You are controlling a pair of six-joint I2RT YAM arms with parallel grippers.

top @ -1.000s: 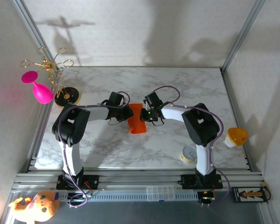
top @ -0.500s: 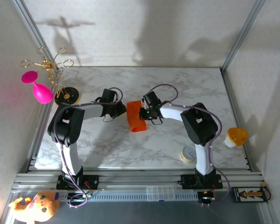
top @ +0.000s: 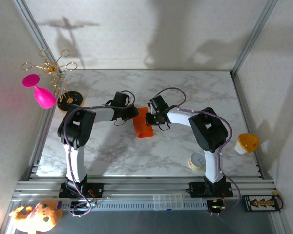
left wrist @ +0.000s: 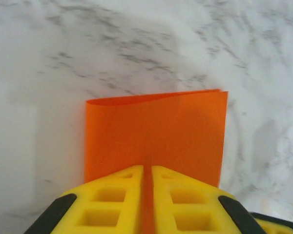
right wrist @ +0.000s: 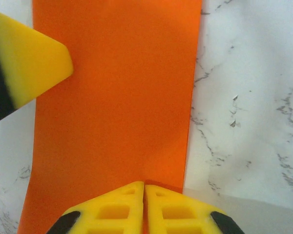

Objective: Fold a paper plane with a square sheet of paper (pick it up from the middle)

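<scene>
The square sheet of paper [top: 143, 128] is bright orange and doubled over into a narrow strip, lying between my two grippers on the marble table [top: 185, 92]. My left gripper [top: 135, 113] is on top of its left side, not gripping it. In the left wrist view the folded sheet [left wrist: 156, 131] runs away from the shut left gripper [left wrist: 147, 170], with a strip of orange in the seam. My right gripper [top: 150, 118] is shut and presses down on top of the sheet. In the right wrist view the paper [right wrist: 117, 97] passes under the shut right gripper [right wrist: 144, 186], and a left finger [right wrist: 29, 63] shows at the far corner.
A pink goblet [top: 39, 92] and a gold rack [top: 53, 68] stand at the far left. A small yellow can [top: 198, 161] sits by the right arm's base, and an orange-yellow cup [top: 247, 142] lies off the table's right edge. A plush toy [top: 34, 217] lies at the near left.
The left gripper swung out to the left, leaving the sheet about as wide as before, then came back toward the right gripper. The sheet is still a narrow strip. The right gripper barely moved.
</scene>
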